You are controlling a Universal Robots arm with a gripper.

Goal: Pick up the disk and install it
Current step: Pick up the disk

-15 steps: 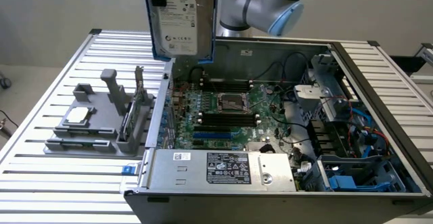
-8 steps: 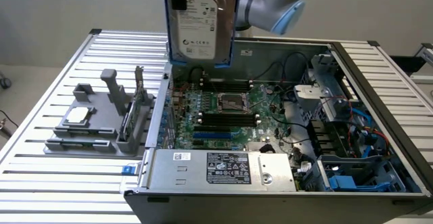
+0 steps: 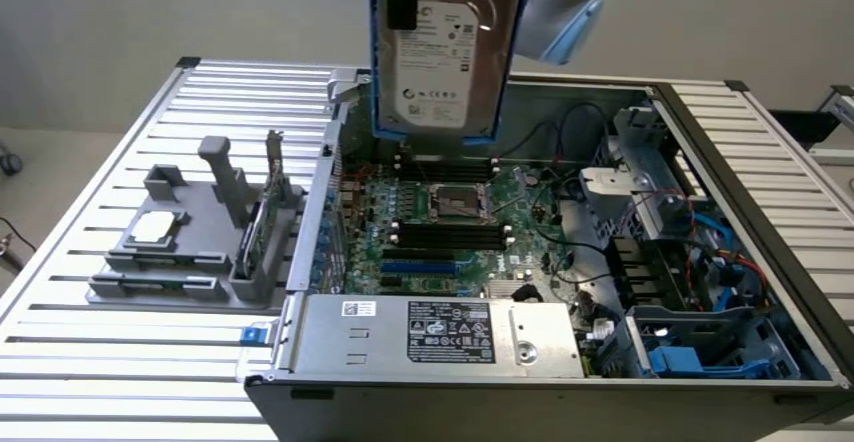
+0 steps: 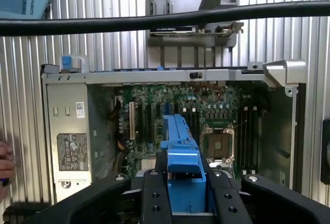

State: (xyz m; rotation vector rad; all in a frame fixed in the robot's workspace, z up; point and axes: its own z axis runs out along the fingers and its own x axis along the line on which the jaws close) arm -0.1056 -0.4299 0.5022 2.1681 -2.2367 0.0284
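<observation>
Disk [image 3: 441, 62] is up in my gripper [image 4: 188, 195], hanging upright in the air over the open computer case [image 3: 747, 162] and touching nothing else. Through the wrist camera I see the black fingers [image 4: 154, 198] clamped on either side of its blue carrier frame, with one narrow edge of the frame pointing down at the board. In the exterior view its white label faces the camera.

Below it lies the motherboard [image 3: 454, 232]; the processor socket [image 4: 219, 144] shows just beside the frame in the wrist view. The power supply [image 3: 441, 332] fills the end of the case nearest the exterior camera, and a bare blue bracket [image 3: 674, 357] sits in the bay at the exterior view's right.

Outside the case wall, on the slatted table [image 3: 80, 362], a grey fixture [image 3: 187, 232] stands at the exterior view's left with a small pale chip [image 3: 154, 225] on it. A black cable [image 4: 154, 20] crosses the wrist view, and a person's hand [image 4: 4, 164] shows near the power-supply end.
</observation>
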